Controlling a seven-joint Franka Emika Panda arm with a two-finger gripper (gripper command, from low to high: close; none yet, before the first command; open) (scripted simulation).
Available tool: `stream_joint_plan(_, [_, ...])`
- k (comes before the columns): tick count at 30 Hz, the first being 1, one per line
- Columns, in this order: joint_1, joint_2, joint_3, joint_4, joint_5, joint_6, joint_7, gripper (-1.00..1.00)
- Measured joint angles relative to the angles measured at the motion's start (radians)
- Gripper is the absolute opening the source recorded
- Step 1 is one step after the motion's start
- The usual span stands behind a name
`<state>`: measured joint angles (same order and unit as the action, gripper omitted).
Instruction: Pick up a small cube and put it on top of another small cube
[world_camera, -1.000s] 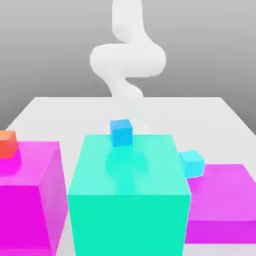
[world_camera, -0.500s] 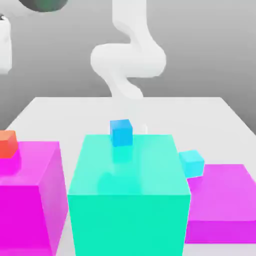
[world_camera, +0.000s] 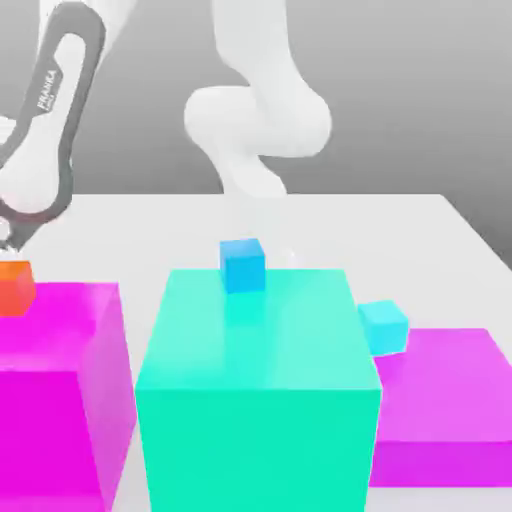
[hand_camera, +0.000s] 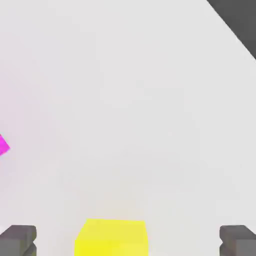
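Tool with jaws spread wide, empty; in the hand view a yellow cube lies between the two fingertips, its lower part cut off by the frame edge. In the exterior view the arm descends at ten o'clock, its tip hidden near the orange cube on a magenta block. Blue cube rests on the teal block; cyan cube sits at three o'clock, touching a lower magenta block on the tabletop.
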<state>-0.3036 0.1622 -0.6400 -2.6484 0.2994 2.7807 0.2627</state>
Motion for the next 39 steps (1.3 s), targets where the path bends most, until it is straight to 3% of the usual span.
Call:
stream_joint_plan(6, [-0.198,0.189,0.26,0.031,0.285,0.129,-0.211,0.0])
stream_joint_plan(7, [-0.222,0.209,0.29,0.038,0.311,0.143,-0.232,-1.0])
stream_joint_plan(13, [-0.235,0.219,0.305,0.041,0.323,0.149,-0.241,-1.0])
stream_joint_plan(17, [-0.135,0.123,0.176,0.008,0.182,0.085,-0.131,-1.0])
stream_joint_plan(21, [-0.044,-0.028,0.02,-0.025,-0.102,-0.009,0.087,-1.0])
stream_joint_plan(24, [-0.029,-0.124,-0.009,0.012,-0.3,-0.124,0.301,-1.0])
stream_joint_plan(27, [-0.036,-0.212,0.015,0.066,-0.417,-0.255,0.47,-1.0])
stream_joint_plan(31, [-0.041,-0.315,0.069,0.144,-0.484,-0.432,0.64,-1.0])
stream_joint_plan(39, [0.053,-0.402,0.238,0.378,-0.417,-0.744,0.926,-1.0])
